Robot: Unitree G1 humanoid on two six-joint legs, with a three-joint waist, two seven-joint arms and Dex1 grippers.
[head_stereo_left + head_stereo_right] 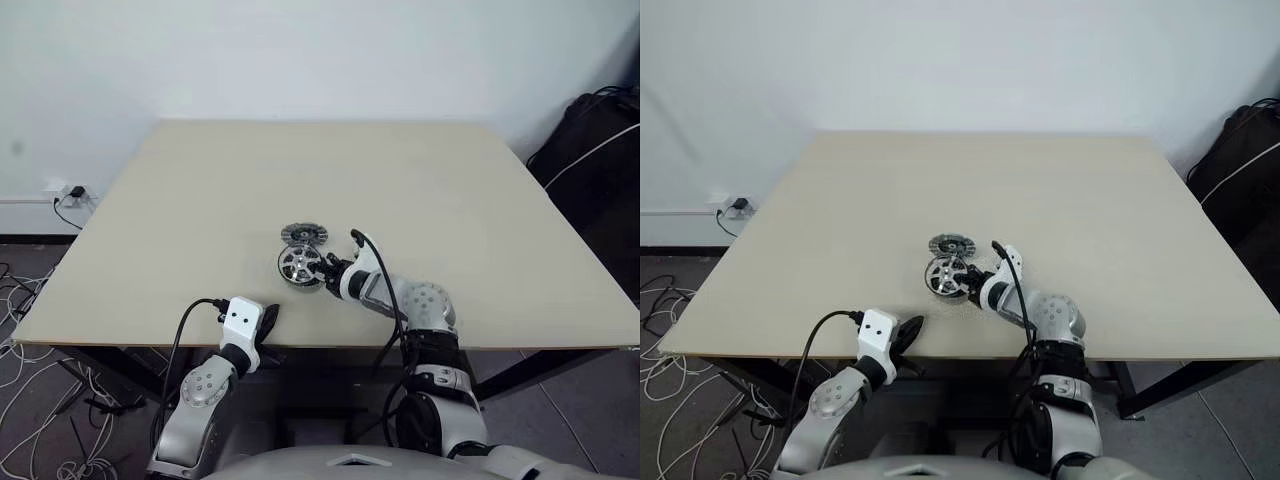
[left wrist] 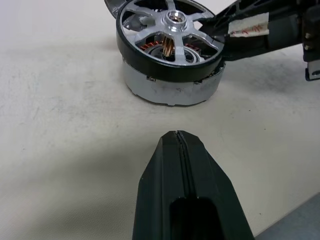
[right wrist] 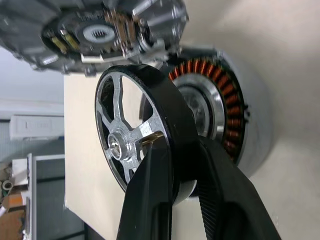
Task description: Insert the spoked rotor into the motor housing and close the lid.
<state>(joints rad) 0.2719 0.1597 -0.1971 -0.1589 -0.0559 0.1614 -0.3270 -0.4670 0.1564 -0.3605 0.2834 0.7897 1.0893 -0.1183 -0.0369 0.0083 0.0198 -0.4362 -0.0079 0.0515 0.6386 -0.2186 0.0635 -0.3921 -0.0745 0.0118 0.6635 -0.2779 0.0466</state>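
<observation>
The motor housing, a shallow silver cup with copper windings, sits mid-table toward the near side. The spoked rotor, black-rimmed with silver spokes, rests tilted on top of it and only partly inside. My right gripper is shut on the rotor's rim, reaching in from the right. Just behind the housing lies the lid, its inner face with small parts showing in the right wrist view. The left gripper is shut and holds nothing, near the table's front edge, short of the housing.
The beige table has wide bare room all around the parts. A black bag stands beyond the right edge. Cables and a wall socket are at the floor on the left.
</observation>
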